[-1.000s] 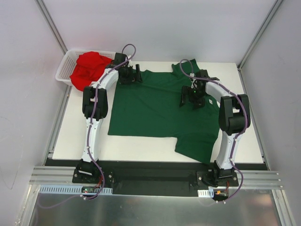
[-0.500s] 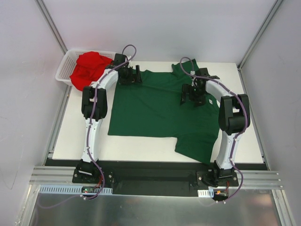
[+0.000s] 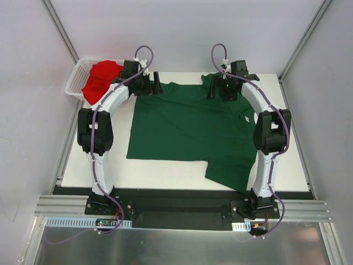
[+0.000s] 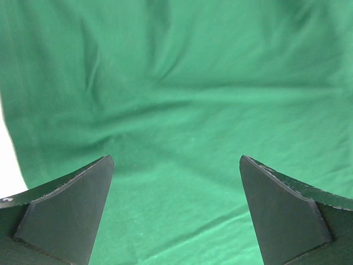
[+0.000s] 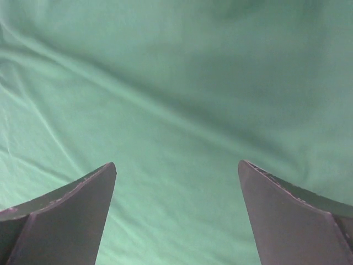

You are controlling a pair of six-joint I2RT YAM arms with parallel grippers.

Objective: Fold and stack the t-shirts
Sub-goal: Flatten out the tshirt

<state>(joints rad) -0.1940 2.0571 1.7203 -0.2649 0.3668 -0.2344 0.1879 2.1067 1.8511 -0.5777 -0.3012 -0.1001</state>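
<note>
Both claws open over the far edge of the green t-shirt, nothing gripped

I have the green t-shirt (image 3: 182, 124) spread nearly flat on the counter (image 3: 165, 175), and the red t-shirt (image 3: 102, 77) sits crumpled in the white basket (image 3: 73, 84) at the far left. The left claw (image 3: 156, 88) hangs spread wide over the shirt's far-left corner, and its wrist view shows bare counter just past the cloth. The right claw (image 3: 219, 91), equally wide and empty, sits over the far-right part beside what looks like the collar. That far edge runs left to right between the two claws, each arm nearest its own end, and the rest of the cloth lies toward the bases. So I judge the fold has to come toward me
</note>
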